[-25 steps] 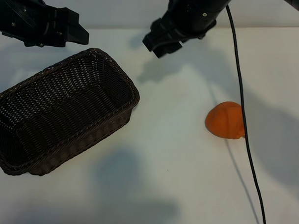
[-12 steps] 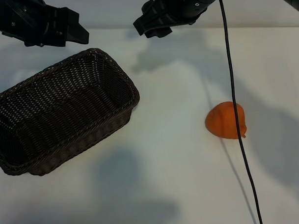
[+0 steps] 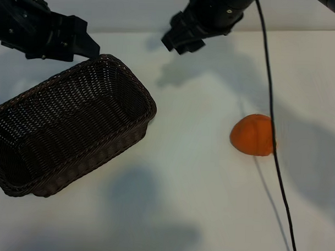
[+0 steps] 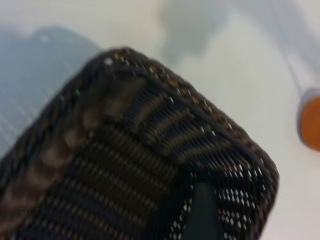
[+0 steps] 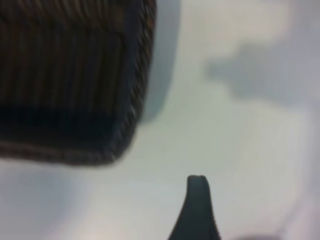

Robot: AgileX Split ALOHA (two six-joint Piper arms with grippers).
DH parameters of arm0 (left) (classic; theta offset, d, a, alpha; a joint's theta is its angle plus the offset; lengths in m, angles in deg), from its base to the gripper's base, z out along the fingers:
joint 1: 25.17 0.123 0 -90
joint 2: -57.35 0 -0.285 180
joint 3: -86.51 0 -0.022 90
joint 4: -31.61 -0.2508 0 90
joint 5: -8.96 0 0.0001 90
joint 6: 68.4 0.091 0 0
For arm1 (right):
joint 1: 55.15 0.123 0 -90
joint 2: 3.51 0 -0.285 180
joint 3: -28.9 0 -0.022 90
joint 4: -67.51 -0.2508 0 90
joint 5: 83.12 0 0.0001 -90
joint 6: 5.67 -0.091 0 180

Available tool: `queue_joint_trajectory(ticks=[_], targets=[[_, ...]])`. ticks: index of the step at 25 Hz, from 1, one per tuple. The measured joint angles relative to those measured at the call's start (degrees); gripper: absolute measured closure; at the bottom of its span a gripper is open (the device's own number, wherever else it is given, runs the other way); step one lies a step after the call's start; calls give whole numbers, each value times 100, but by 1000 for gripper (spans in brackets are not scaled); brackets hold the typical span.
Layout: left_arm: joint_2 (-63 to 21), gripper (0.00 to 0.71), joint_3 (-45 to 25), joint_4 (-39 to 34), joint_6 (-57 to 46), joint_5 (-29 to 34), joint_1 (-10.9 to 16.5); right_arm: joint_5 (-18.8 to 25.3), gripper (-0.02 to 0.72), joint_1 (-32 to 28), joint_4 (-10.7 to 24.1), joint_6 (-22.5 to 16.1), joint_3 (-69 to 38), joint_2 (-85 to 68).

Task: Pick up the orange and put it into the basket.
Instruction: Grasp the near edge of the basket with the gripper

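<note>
Your right gripper hangs above the far side of the table with its jaws standing open and nothing between them, well apart from the orange and nearer to the basket's far corner than to the fruit. Your left gripper is also open and empty, hovering just over the far corner of the basket. The orange lies alone on the bare table to the right of the basket, well clear of it, with a black cable crossing its right edge in the exterior view; whether the cable touches it you cannot tell. Judge the fruit as light, firm but with some give, and matte enough not to slip much; being roundish and a little lumpy, it could roll if nudged off-centre. Take it across its widest middle, fingers down either side, and close only until it is held, not squeezed. The basket is empty.
</note>
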Motion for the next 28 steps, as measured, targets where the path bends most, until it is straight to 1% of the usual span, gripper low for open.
queue_joint_trajectory(ticks=[2,5,8,10,13,15,19,21,24,28], targets=[[-205,122,0,-235,-222,81,0,119,144,0,176,19,0,0],[-593,122,0,-878,-818,270,0,165,144,0,360,19,0,0],[-1006,122,-22,-1617,-1479,570,0,165,144,0,360,19,0,0],[-1323,122,-171,-2066,-1928,639,0,165,144,0,360,19,0,0],[-1787,122,-664,-2514,-2613,645,0,159,144,0,412,19,0,0],[-2060,122,-1125,-2710,-3012,571,0,145,144,0,417,19,0,0],[-2564,122,-1877,-3127,-3633,495,0,100,144,0,417,19,0,0],[-2848,122,-2140,-3290,-3930,498,0,100,144,0,417,19,0,0],[-3307,122,-2454,-3761,-4450,486,0,100,144,0,417,19,0,0],[-3557,122,-2919,-4383,-5060,493,0,100,144,0,417,19,0,0]])
